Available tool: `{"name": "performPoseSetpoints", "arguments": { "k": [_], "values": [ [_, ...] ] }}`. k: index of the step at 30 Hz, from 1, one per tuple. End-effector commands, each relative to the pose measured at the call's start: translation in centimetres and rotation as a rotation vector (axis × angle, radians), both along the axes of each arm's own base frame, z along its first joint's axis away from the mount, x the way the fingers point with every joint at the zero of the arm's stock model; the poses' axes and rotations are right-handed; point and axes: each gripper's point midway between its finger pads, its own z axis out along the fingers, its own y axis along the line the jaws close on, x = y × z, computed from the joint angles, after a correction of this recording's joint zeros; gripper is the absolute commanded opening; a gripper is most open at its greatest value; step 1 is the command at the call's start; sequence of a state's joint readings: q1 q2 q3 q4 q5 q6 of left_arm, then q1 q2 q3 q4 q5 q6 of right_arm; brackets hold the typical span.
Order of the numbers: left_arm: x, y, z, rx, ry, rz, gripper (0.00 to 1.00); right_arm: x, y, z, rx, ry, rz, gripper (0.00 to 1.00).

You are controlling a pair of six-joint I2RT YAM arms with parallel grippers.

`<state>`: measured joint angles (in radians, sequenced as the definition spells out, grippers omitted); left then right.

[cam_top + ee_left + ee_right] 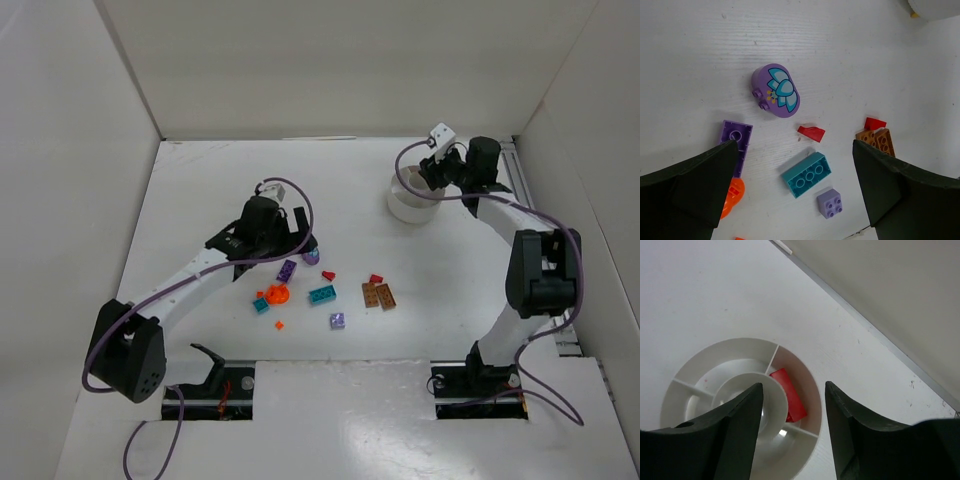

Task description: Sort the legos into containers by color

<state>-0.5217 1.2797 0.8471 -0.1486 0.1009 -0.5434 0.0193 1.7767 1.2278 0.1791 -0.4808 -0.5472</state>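
The white divided dish (406,205) stands at the back right. My right gripper (436,176) hangs open and empty just above it. In the right wrist view the dish (695,365) holds a red brick (788,395) lying in one wedge compartment, below the open gripper (793,387). My left gripper (300,244) is open and empty above the loose bricks. The left wrist view shows the gripper (794,150) over a teal brick (806,174), a lilac brick (830,203), a red slope (811,133), a purple oval piece (775,90) and a purple plate (735,140).
Two brown plates (378,295) and a small red bit (376,279) lie right of the pile. An orange piece (277,295), a small teal bit (261,305) and an orange bit (279,324) lie at its left. White walls enclose the table on three sides.
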Motion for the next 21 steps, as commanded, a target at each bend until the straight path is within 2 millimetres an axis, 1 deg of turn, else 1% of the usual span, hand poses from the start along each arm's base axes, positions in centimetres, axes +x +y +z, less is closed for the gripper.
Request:
{"name": "performPoseSetpoints", "arguments": {
  "k": [1, 2, 3, 4, 5, 6, 7, 8, 9, 10, 11, 12, 13, 14, 15, 16, 17, 18, 19, 20, 21],
  "values": [
    [-0.5, 0.3, 1.7, -0.019, -0.032, 0.009, 0.97, -2.5, 0.9, 5.8, -0.010, -0.137, 0.059, 0.58],
    [-0.8, 0.4, 1.2, -0.015, -0.013, 0.015, 0.97, -3.7, 1.8, 5.3, -0.025, -0.106, 0.068, 0.60],
    [-1.0, 0.5, 1.1, -0.015, -0.013, 0.015, 0.97, -5.3, 2.1, 6.0, -0.058, -0.114, 0.071, 0.60],
    [-1.2, 0.6, 1.2, -0.015, -0.013, 0.015, 0.97, -6.1, 2.0, 5.9, -0.094, -0.101, 0.043, 0.60],
    [-1.4, 0.8, 0.8, -0.010, -0.004, 0.015, 0.97, -8.1, 3.9, 4.6, -0.124, -0.039, 0.076, 0.61],
    [-1.6, 0.5, 1.1, -0.015, -0.013, 0.006, 0.97, -9.7, 4.4, 4.9, -0.147, -0.035, 0.082, 0.61],
    [-1.9, 0.7, 0.9, -0.012, -0.006, 0.006, 0.98, -10.8, 5.2, 4.4, -0.159, -0.013, 0.095, 0.61],
    [-1.8, 0.8, 0.9, -0.013, -0.005, 0.020, 0.98, -11.9, 6.0, 3.9, -0.169, 0.013, 0.116, 0.61],
    [-2.0, 0.9, 0.8, -0.013, -0.005, 0.020, 0.98, -13.8, 7.5, 2.6, -0.188, 0.066, 0.162, 0.61],
    [-2.3, 0.6, 0.8, -0.013, -0.005, 0.006, 0.98, -15.5, 8.3, 1.7, -0.189, 0.095, 0.190, 0.61],
    [-2.4, 0.8, 0.7, -0.007, -0.008, 0.014, 0.98, -16.7, 9.1, 1.0, -0.197, 0.119, 0.221, 0.61],
    [-2.8, 0.2, 0.7, -0.007, -0.008, -0.009, 0.98, -18.3, 9.8, -0.2, -0.213, 0.168, 0.257, 0.61],
    [-3.1, 0.2, 0.3, -0.002, 0.000, -0.004, 0.98, -20.2, 11.7, -1.4, -0.248, 0.194, 0.338, 0.61],
    [-3.2, 0.1, 0.3, 0.003, -0.004, -0.006, 0.98, -21.5, 12.2, -2.5, -0.272, 0.233, 0.365, 0.61],
    [-3.2, 0.1, 0.0, 0.009, 0.005, -0.006, 1.00, -22.3, 12.2, -3.1, -0.313, 0.257, 0.362, 0.61],
    [-3.8, -0.4, -0.4, 0.014, 0.013, -0.029, 1.00, -24.3, 13.0, -4.0, -0.353, 0.298, 0.408, 0.61],
    [-3.9, -0.8, -0.6, 0.010, 0.019, -0.032, 1.00, -25.1, 13.3, -5.5, -0.387, 0.337, 0.426, 0.60],
    [-4.1, -1.1, -1.0, 0.016, 0.028, -0.043, 1.00, -25.6, 13.3, -6.0, -0.413, 0.354, 0.420, 0.58],
    [-4.5, -1.9, -0.8, 0.011, 0.019, -0.070, 1.00, -26.1, 14.0, -6.0, -0.412, 0.355, 0.438, 0.58],
    [-4.7, -2.1, -0.8, 0.016, 0.015, -0.077, 1.00, -27.0, 14.5, -7.0, -0.423, 0.380, 0.462, 0.58],
    [-5.0, -2.4, -1.3, 0.014, 0.028, -0.080, 1.00, -27.1, 14.5, -7.8, -0.421, 0.392, 0.457, 0.58]
  ]
}}
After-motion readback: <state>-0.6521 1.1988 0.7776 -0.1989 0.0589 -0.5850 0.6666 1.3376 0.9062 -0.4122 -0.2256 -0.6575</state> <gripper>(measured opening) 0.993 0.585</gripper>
